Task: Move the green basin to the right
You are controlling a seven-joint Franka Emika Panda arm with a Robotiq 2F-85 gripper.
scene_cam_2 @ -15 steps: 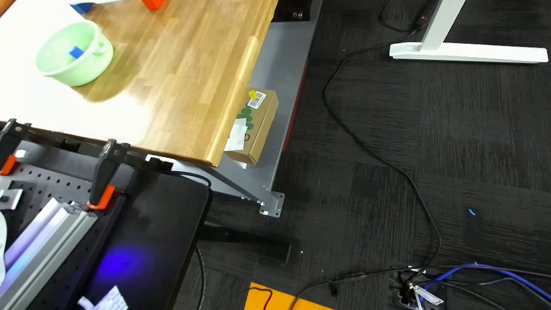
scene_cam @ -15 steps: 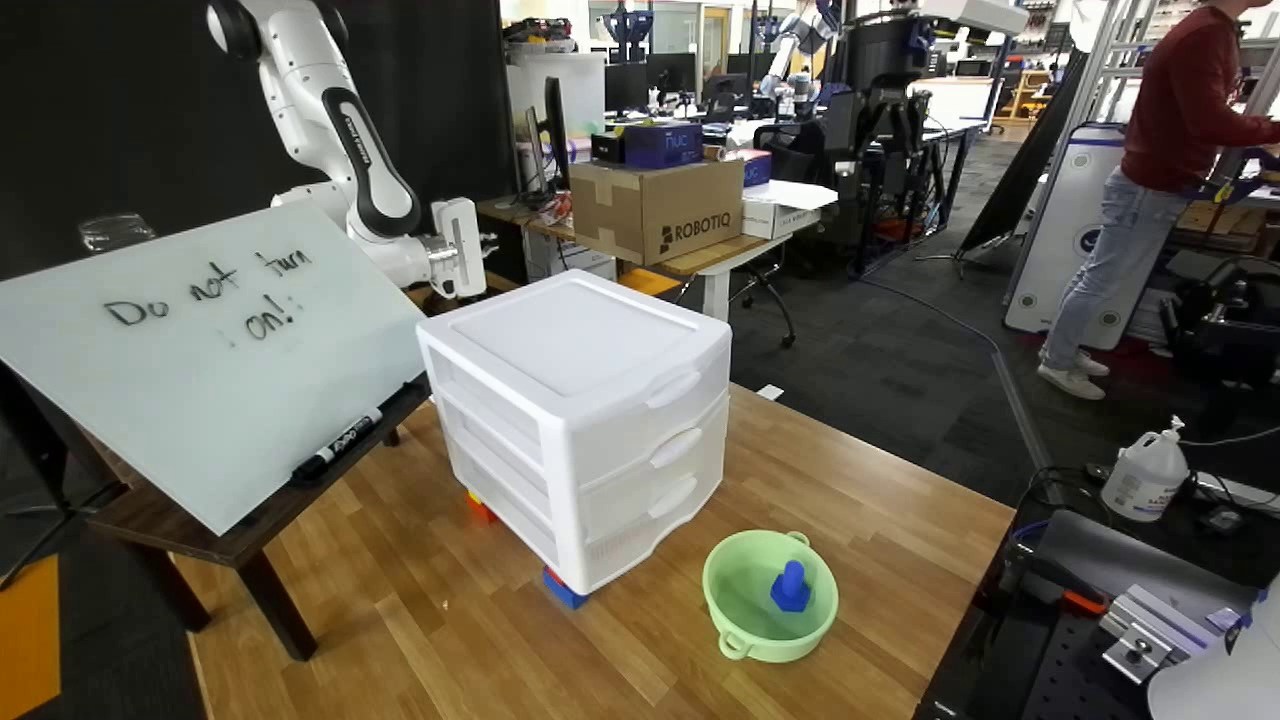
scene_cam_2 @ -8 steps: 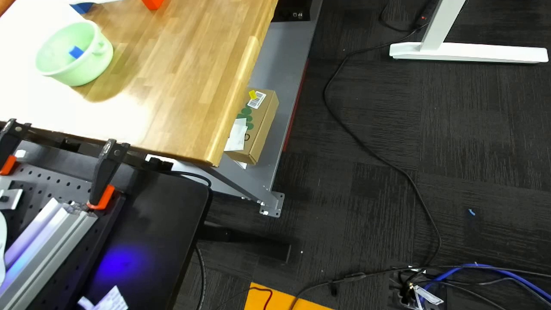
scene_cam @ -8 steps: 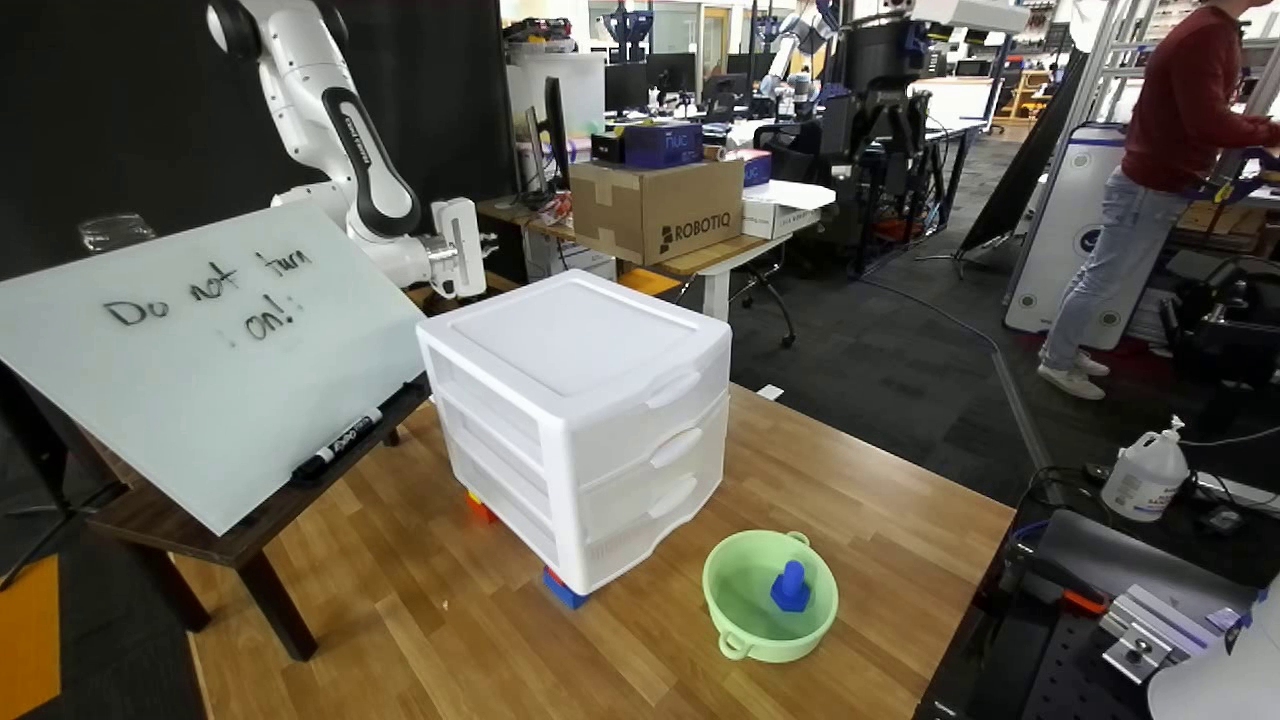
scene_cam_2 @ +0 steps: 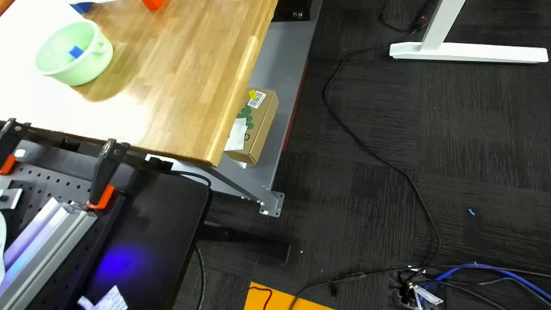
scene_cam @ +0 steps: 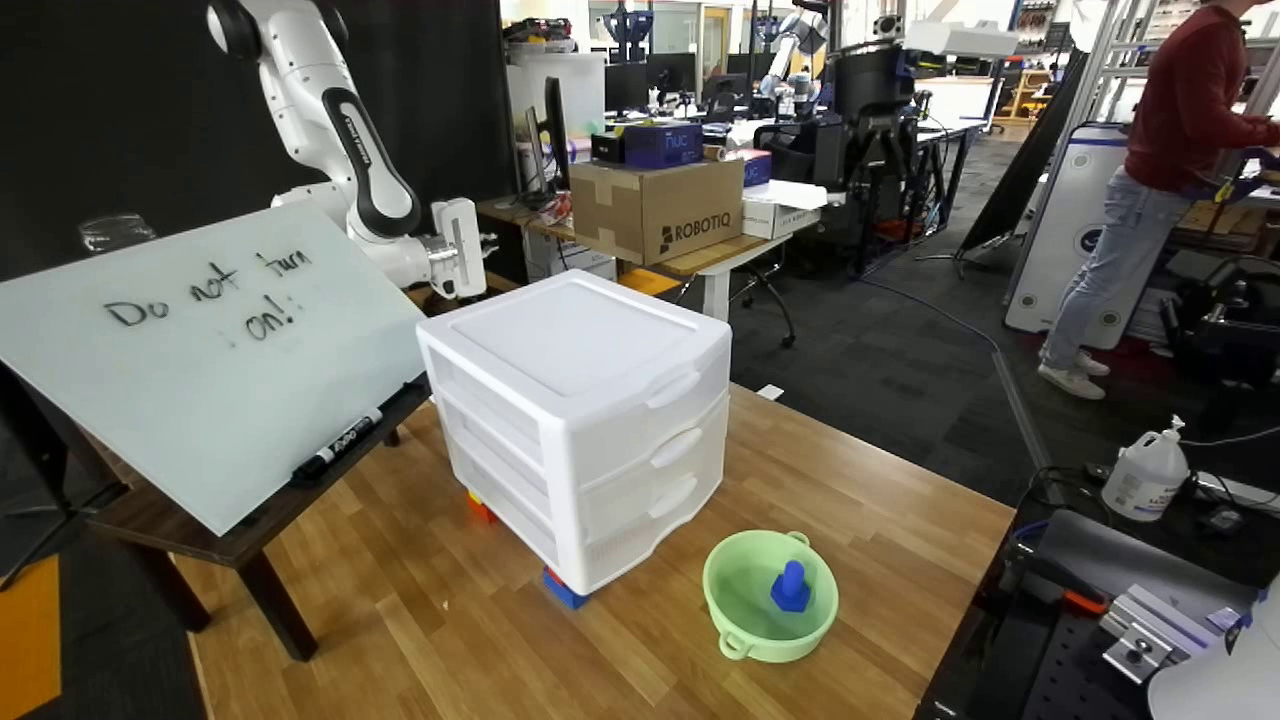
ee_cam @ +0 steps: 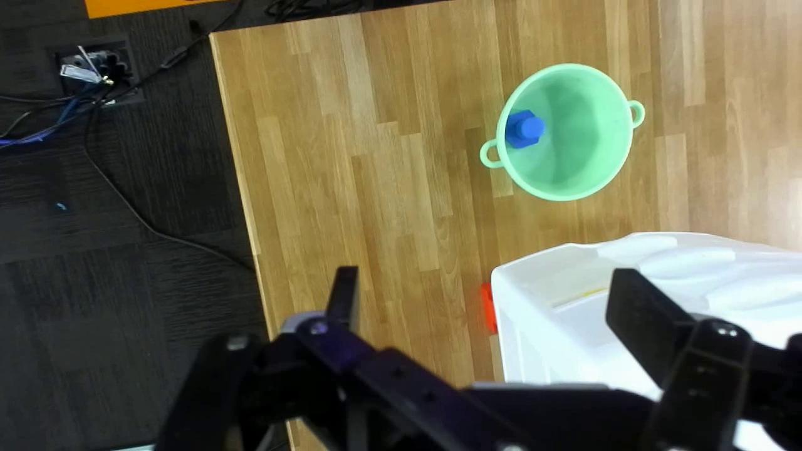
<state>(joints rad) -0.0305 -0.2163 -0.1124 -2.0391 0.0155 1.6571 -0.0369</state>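
The green basin (scene_cam: 745, 585) stands upright on the wooden table in front of the white drawer unit (scene_cam: 500, 330). It also shows in an exterior view (scene_cam_2: 86, 71) and in the wrist view (ee_cam: 576, 150). A blue bolt-shaped object (scene_cam: 791, 588) is inside it, also seen in the wrist view (ee_cam: 525, 128). My gripper (scene_cam: 878, 185) hangs high in an exterior view, dark against the background. In the wrist view my gripper (ee_cam: 485, 279) is open, with nothing between its fingers. The drawer unit (ee_cam: 551, 326) lies below it and the basin lies farther up the picture.
A whiteboard (scene_cam: 200, 330) leans on a dark stand at one side. Another white arm (scene_cam: 370, 180) is behind it. Red and blue bricks (scene_cam: 563, 590) lie under the drawer unit. A black side table (scene_cam_2: 168, 232) with clamps (scene_cam_2: 107, 168) adjoins the wooden table's edge.
My gripper has moved downward in the exterior picture. The basin, the blue object and the drawer unit have not moved.
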